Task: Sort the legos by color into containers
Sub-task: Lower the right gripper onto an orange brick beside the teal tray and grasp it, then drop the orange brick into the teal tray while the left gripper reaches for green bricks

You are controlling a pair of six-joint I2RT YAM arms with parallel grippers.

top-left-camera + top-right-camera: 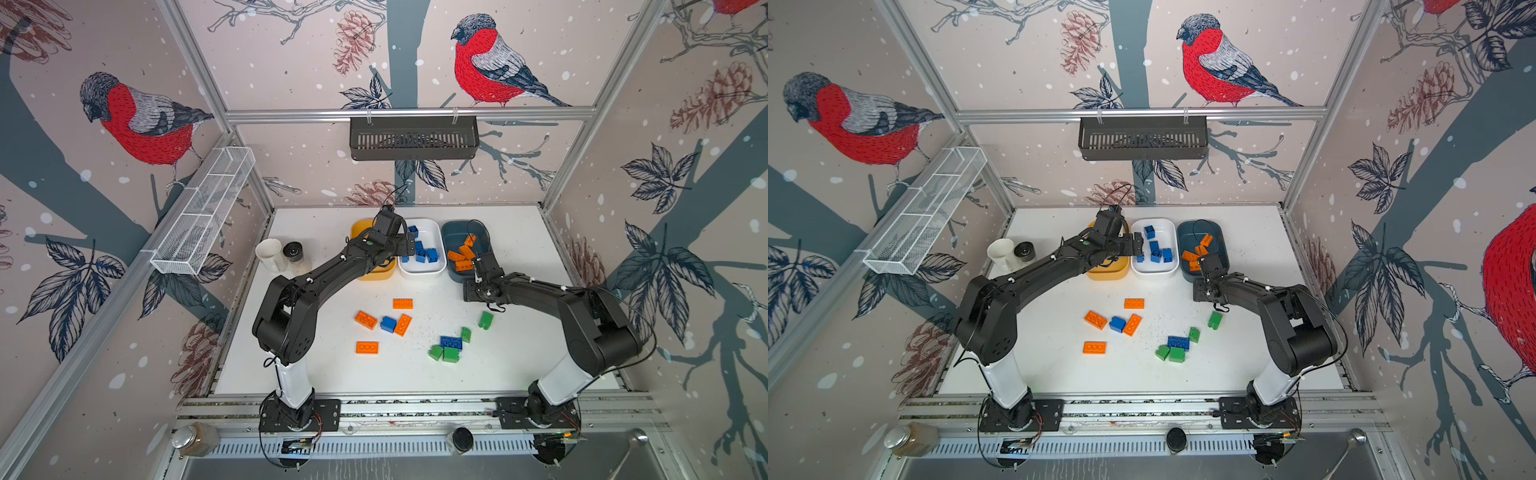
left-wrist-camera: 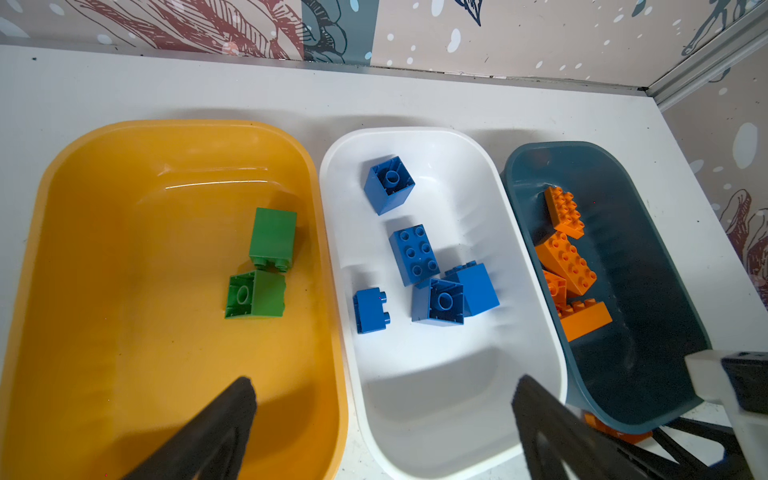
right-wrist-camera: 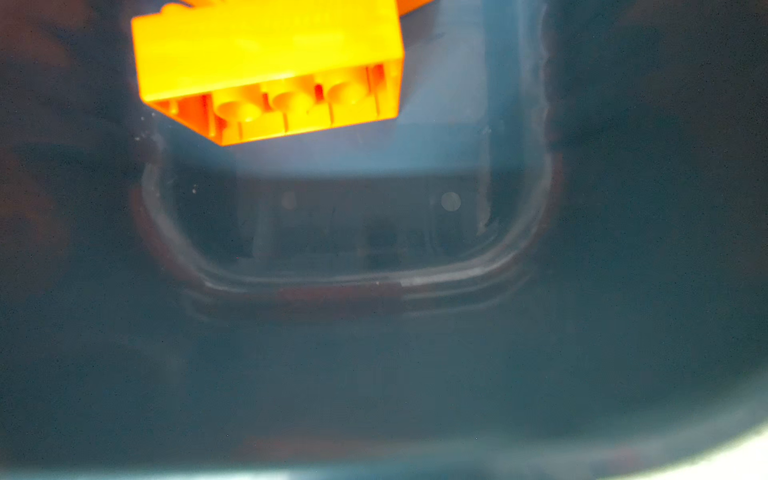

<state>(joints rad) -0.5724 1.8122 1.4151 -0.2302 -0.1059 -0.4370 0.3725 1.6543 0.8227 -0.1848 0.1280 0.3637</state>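
Note:
Three containers stand in a row at the back: a yellow tub [image 2: 62, 187] with two green legos [image 2: 272, 239], a white tub [image 2: 457, 374] with several blue legos [image 2: 413, 253], and a teal tub [image 2: 644, 374] with several orange legos [image 2: 567, 262]. My left gripper [image 2: 384, 415] hovers open and empty over the gap between the yellow and white tubs [image 1: 409, 245]. My right gripper [image 1: 478, 266] sits at the teal tub's near end; its jaws are hidden. The right wrist view shows an orange lego [image 3: 270, 70] on the teal floor. Loose orange [image 1: 367, 347], blue [image 1: 388, 324] and green [image 1: 485, 320] legos lie on the table.
A white mug [image 1: 270, 253] and a dark jar [image 1: 294, 251] stand left of the tubs. A white mesh basket [image 1: 203, 212] hangs on the left wall and a black basket [image 1: 413, 137] on the back wall. Both arms arch over the table's sides.

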